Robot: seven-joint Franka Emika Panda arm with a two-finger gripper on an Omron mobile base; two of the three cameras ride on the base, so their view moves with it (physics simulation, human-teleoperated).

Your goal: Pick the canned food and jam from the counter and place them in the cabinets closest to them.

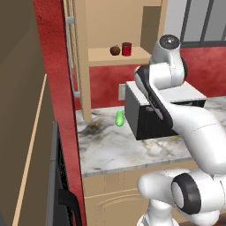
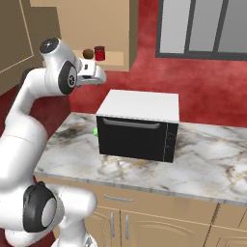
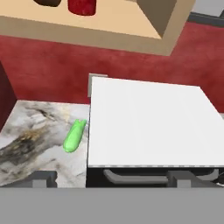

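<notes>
1. Cabinets (image 1: pixel 95 26) stand open at 12 o'clock in my left base view, and on the shelf inside the canned food (image 1: pixel 126 49) sits upright just beside a brown ball (image 1: pixel 115 50), the ball at its 9 o'clock. Below, a green oblong thing (image 1: pixel 119 118) lies on the counter (image 1: pixel 110 148), just at 9 o'clock of the black microwave (image 1: pixel 150 119).
2. Right base view: my claw (image 2: pixel 96 76) hangs in the air at 11 o'clock of the microwave's white top, below the shelf, holding nothing. The can and ball stand above it at 12 o'clock.
3. Hand view: my two fingertips (image 3: pixel 43 178) stand wide apart with nothing between them. The can shows at 11 o'clock on the shelf, the green thing at 8 o'clock on the marble.
</notes>
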